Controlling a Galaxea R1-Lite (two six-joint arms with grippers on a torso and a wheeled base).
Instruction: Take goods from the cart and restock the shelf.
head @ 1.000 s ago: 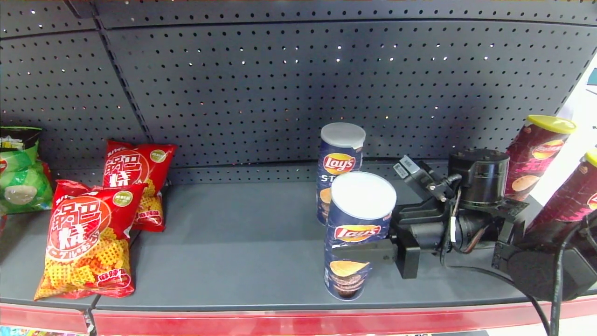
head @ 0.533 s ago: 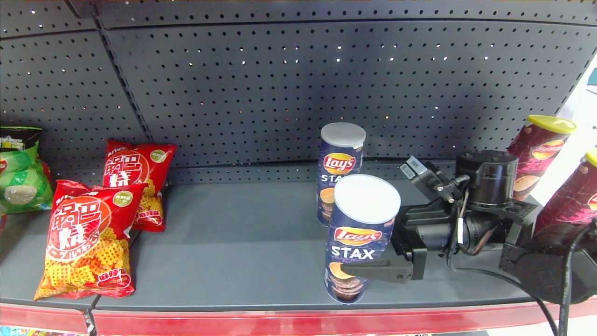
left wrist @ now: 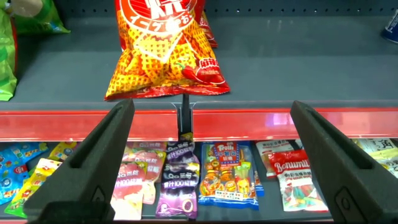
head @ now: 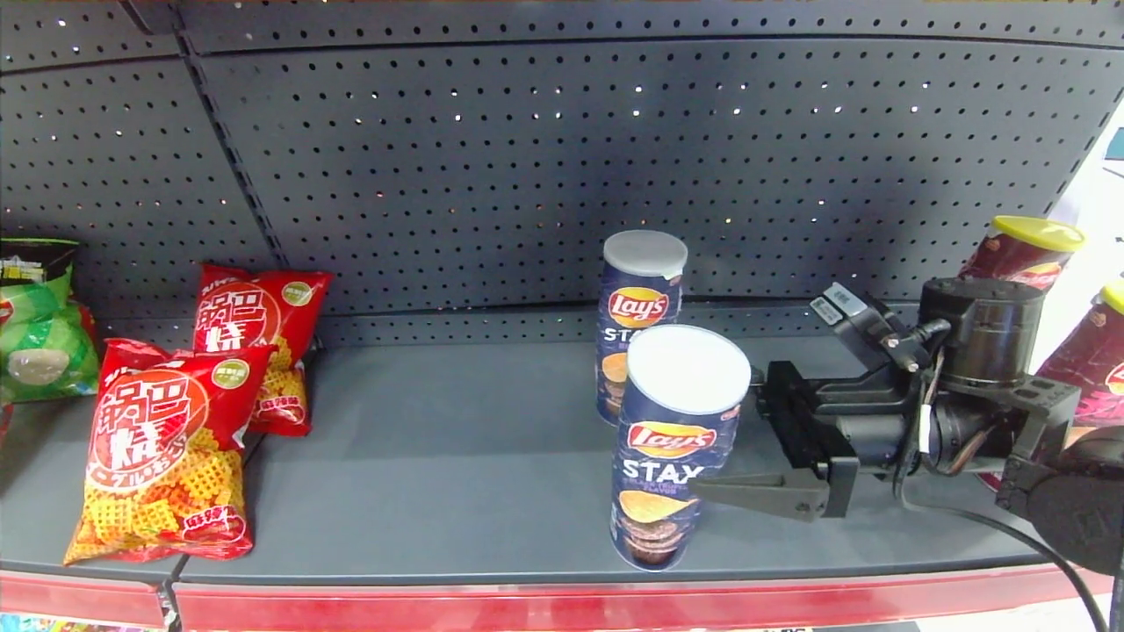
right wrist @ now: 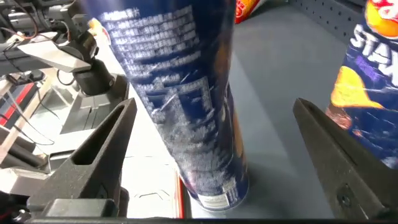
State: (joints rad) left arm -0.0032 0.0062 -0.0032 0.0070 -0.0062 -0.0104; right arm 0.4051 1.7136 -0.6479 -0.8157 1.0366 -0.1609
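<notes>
The shelf (head: 439, 456) is dull grey metal. The front can (head: 672, 448) looks glossy, its lid (head: 688, 367) smooth plastic. Left of it, red bags (head: 162, 456) shine, crinkly.

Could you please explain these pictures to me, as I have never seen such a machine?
This is a two-armed robot restocking a shelf. The wide picture comes from a camera on its head; the other two from cameras on its wrists, looking past the fingers. On the shelf stand a front can and a rear can, both blue, with red snack bags and a green bag to the left and maroon cans to the right. The right gripper is open around the front can, not gripping it. The left gripper, also open and empty, faces the shelf's red edge.
</notes>
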